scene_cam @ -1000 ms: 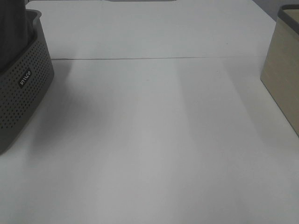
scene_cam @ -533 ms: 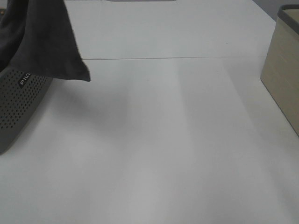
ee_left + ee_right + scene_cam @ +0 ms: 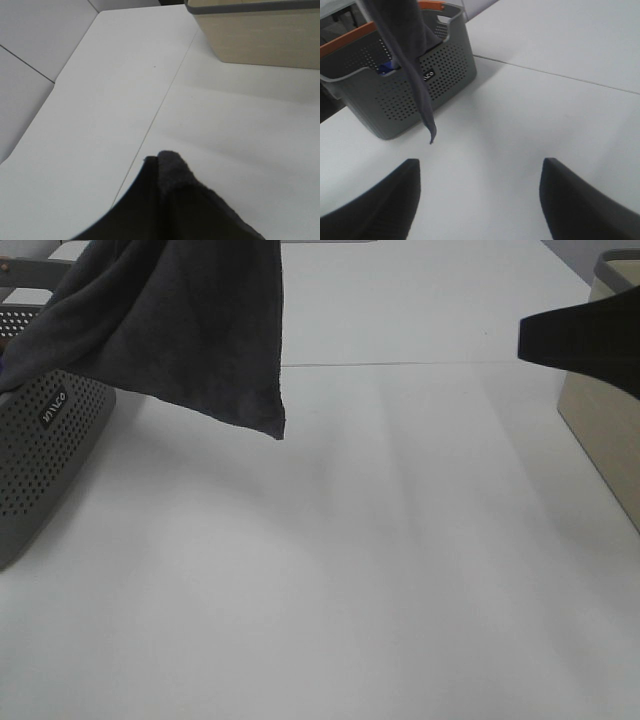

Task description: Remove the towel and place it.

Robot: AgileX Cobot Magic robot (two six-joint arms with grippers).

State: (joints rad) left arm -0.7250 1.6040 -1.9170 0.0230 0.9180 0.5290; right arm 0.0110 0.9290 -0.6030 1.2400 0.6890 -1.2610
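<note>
One wide white tabletop (image 3: 340, 580) fills most of the exterior high view. The large dark charcoal-grey terry cloth towel (image 3: 180, 330) hangs in the air at the upper left of that frame. It drapes from above the top edge, across the rim of the grey perforated plastic basket (image 3: 40, 450), and its lowest corner points down over the table without touching it. In the right wrist view the same towel shows as a narrow hanging strip (image 3: 405, 55) in front of the basket (image 3: 410, 95).

It looks soft and limp, with no stiffness of its own, so it should fold and swing wherever it is not held. It is probably light, though bulky enough to drag on the basket rim. The terry pile should give the pads good purchase, and nothing about it is fragile. A pinch on an edge or a corner seems best, and a second hold on the free lower corner would let it be spread flat. A pale beige box with a grey rim (image 3: 600, 430) stands at the right edge, well apart from the cloth.

The left gripper (image 3: 156, 167), at the bottom of the left wrist view, is clamped tight on a bunched fold of the towel and carries its hanging weight. The right gripper (image 3: 480, 200) has its jaws spread wide and holds nothing. It enters the exterior high view as a dark wedge (image 3: 585, 340) at the upper right and faces the hanging corner from well apart
</note>
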